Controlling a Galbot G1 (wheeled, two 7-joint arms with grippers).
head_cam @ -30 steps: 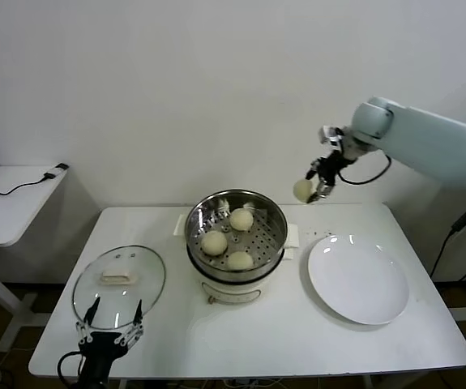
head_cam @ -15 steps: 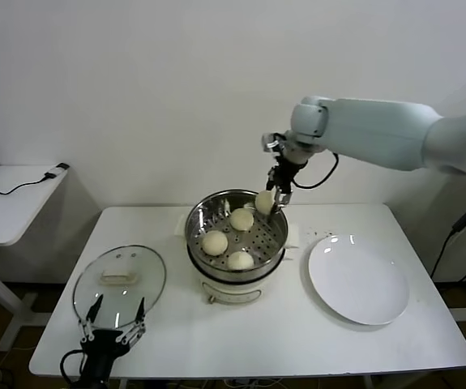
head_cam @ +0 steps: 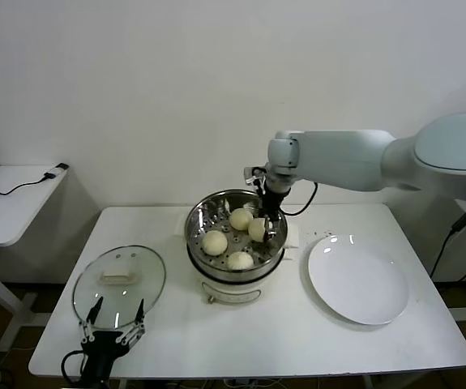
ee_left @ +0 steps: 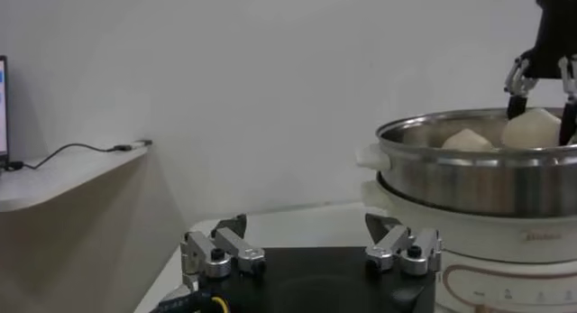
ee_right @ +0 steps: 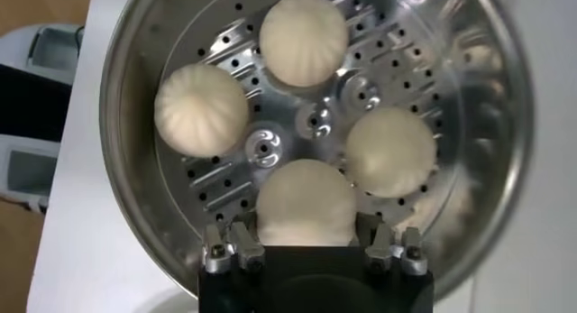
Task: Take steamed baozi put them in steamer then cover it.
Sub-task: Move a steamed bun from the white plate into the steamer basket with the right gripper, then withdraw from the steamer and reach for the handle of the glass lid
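Right wrist view looks straight down past the right gripper [ee_right: 305, 238], whose two metal-tipped fingers are clamped on either side of a smooth, domed, cream-white bun [ee_right: 305, 200]. That held baozi sits low inside the steamer [ee_right: 135, 152], a round, shiny stainless-steel basket with a perforated floor. Three more steamed baozi lie on the holes around the centre: one [ee_right: 201, 109] faintly pleated, one [ee_right: 304, 38] across the basket from the gripper, and one [ee_right: 390, 151] close beside the held bun.

In the head view the right gripper [head_cam: 267, 217] reaches down over the basket's far right rim, its pale, rounded arm [head_cam: 338, 160] stretching in from the right. The steamer [head_cam: 197, 235] stands on a white pot base [head_cam: 231, 290] at the middle of a white table [head_cam: 297, 340]. A flat, round white plate [head_cam: 358, 279] lies to its right.

The cover [head_cam: 119, 284], a clear glass lid with a metal rim and a cream bar handle, rests flat on the table to the left of the steamer. The left gripper [head_cam: 113, 326] hovers at the table's near edge just beside the lid, fingers spread wide, holding nothing.
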